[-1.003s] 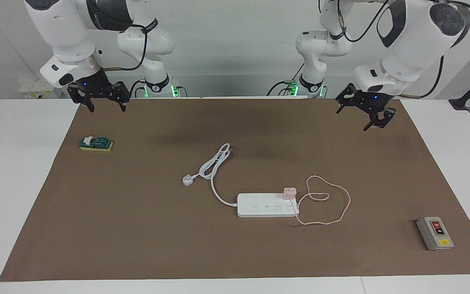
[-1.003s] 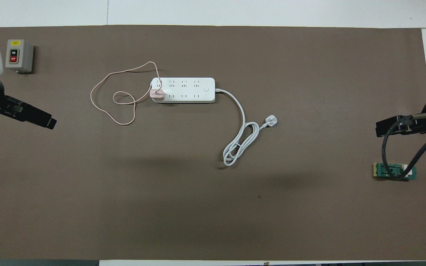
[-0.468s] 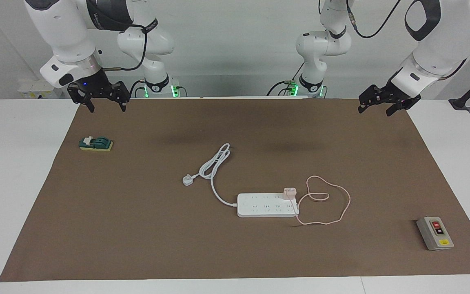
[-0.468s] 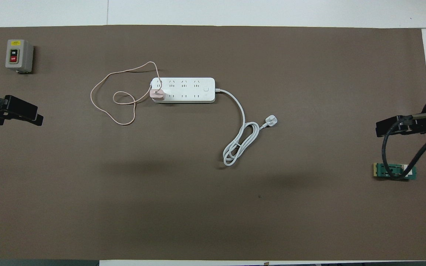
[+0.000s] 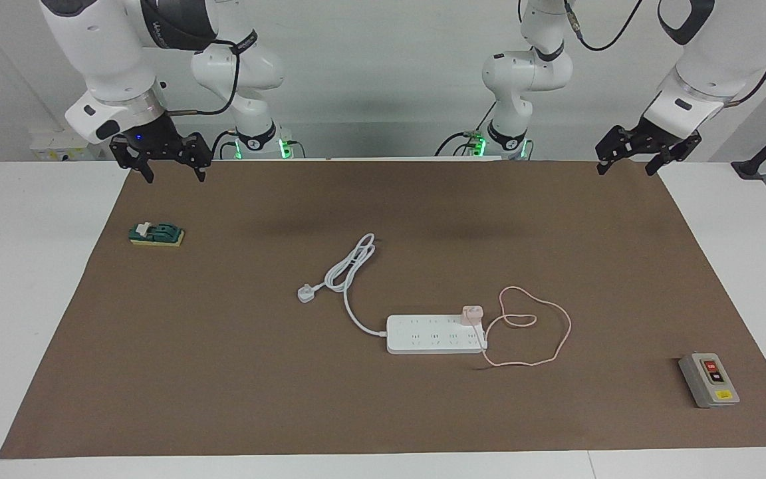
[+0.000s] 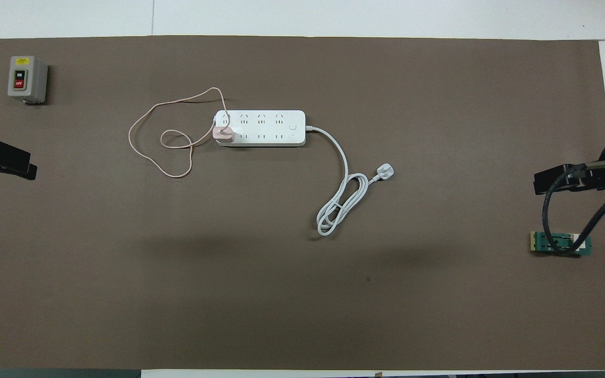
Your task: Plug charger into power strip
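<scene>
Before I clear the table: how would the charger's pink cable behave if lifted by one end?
Probably floppy: the pink cable lies in loose loops on the mat. It looks thin, so likely light. One end joins the charger seated on the power strip, so pulling may drag both.

Two glossy white arms with black joint bands and rounded shells, each ending in a black two-finger gripper (image 5: 163, 163) (image 5: 637, 154). Black cables looped along the links, green lights glowing at both bases, a small blue light on one wrist.
</scene>
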`<action>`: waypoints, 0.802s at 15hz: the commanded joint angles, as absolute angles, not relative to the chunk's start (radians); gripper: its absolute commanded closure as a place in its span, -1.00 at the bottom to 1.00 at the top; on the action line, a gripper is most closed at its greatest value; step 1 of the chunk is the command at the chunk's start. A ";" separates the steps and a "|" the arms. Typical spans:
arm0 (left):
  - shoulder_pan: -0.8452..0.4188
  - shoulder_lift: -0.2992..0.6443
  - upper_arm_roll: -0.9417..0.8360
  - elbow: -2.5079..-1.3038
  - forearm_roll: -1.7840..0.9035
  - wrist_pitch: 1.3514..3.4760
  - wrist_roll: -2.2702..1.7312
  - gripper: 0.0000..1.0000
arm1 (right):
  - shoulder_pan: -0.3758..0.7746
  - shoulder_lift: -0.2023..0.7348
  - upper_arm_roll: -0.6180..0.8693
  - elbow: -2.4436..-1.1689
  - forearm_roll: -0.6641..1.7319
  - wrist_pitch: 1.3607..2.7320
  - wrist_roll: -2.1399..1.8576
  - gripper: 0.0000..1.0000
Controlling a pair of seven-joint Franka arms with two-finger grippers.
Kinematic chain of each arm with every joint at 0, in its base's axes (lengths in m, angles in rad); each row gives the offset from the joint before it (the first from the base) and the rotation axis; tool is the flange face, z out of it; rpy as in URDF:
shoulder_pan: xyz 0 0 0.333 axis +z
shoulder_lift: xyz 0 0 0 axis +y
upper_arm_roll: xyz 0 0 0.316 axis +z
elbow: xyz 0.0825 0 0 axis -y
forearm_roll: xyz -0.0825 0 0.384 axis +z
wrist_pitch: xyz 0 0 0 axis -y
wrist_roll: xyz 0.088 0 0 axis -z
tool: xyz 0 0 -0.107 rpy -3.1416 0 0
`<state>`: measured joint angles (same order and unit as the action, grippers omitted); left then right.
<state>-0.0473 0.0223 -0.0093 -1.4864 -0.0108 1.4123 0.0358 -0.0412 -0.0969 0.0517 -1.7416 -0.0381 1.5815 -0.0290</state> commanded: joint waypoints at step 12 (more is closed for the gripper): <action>-0.049 -0.021 -0.002 -1.529 0.018 1.451 0.021 -1.00 | -0.060 -0.114 0.061 -1.756 -0.017 1.585 -0.031 -1.00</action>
<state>-0.0467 0.0049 -0.0070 -1.4971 0.0029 1.4233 0.0338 -0.0412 -0.0969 0.0517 -1.7416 -0.0381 1.5815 -0.0290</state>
